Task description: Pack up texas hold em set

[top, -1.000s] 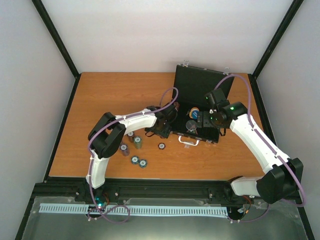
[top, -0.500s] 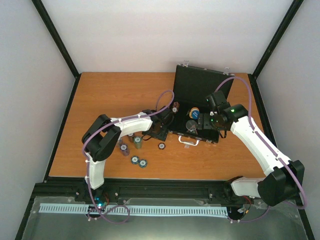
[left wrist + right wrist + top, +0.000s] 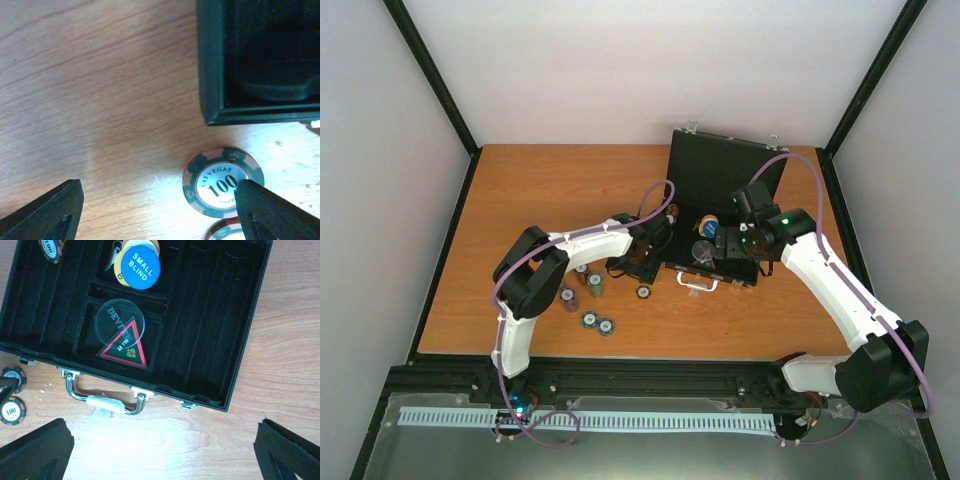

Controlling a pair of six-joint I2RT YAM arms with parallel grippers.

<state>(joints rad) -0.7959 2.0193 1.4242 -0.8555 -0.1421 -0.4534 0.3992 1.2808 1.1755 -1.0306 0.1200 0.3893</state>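
Observation:
The black case lies open with its lid upright at the back. Inside it are a blue "SMALL BLIND" disc, a clear dealer disc, a dark triangular token and a row of chips. My left gripper hangs open over the table at the case's front left corner. A "100" poker chip lies flat against its right finger, and another chip shows at the frame's bottom edge. My right gripper is open above the silver handle, holding nothing.
More chips sit on the table left of the case: small stacks and flat ones. One single chip lies just under the left gripper. The right gripper hovers over the case's front edge.
The left arm's elbow swung left and back again, while its gripper stayed by the case's front left corner. The right arm has not moved.

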